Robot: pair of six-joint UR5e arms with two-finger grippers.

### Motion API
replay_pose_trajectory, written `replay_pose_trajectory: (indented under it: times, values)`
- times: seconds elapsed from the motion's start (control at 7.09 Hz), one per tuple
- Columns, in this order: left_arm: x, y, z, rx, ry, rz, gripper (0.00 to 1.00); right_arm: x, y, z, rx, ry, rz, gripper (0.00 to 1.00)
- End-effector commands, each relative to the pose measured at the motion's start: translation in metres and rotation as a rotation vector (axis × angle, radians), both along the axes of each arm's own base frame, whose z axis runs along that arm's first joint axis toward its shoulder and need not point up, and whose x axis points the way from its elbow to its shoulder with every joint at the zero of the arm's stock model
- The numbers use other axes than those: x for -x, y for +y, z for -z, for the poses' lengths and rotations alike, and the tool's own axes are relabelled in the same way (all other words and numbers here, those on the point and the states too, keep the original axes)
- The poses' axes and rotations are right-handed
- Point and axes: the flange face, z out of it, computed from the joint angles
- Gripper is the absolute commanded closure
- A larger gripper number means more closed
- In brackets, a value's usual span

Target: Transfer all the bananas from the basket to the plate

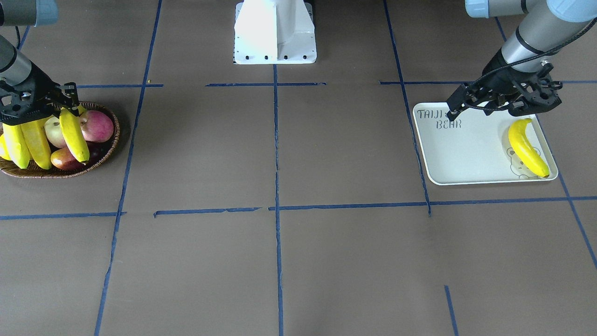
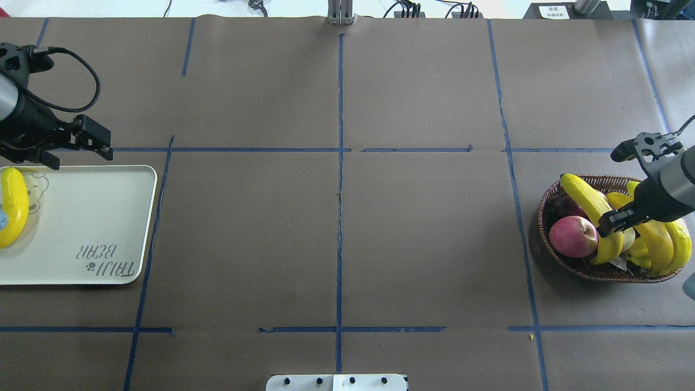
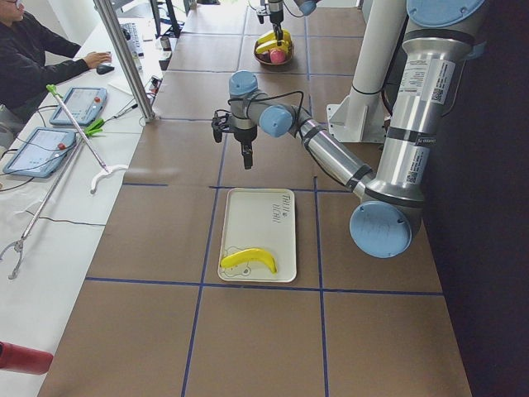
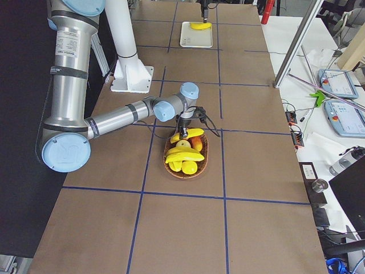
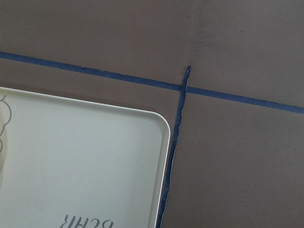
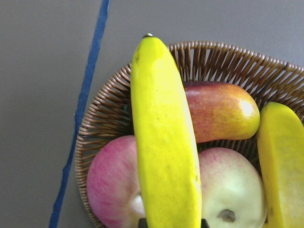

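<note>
The wicker basket sits at the table's right end and holds bananas among other fruit. My right gripper is shut on one long yellow banana, which lies slanted across the top of the fruit. At the left end, the pale plate marked "TAIJI BEAR" carries a single banana over its bear print. My left gripper hovers open and empty above the plate's far edge, apart from that banana.
A red apple, a paler apple and a red-yellow fruit fill the basket under the bananas. The robot's white base stands at the middle of the near edge. Blue tape lines cross the brown table. A seated person is off to the side.
</note>
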Motion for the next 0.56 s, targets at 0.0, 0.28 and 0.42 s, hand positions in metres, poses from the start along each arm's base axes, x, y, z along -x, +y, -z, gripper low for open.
replay_pose_trajectory:
  times: [0.0,0.28,0.42]
  values:
    - [-0.001,0.0,0.0,0.0,0.0,-0.002,0.0,-0.062,0.008,0.027,-0.044,-0.032,-0.095,1.0]
    - [-0.001,0.001,0.005,-0.007,0.008,-0.002,0.0,-0.082,0.008,0.08,-0.045,-0.219,-0.076,1.0]
    - [-0.013,-0.003,0.03,-0.019,0.039,0.009,0.0,-0.071,-0.009,0.116,-0.075,-0.275,-0.079,1.0]
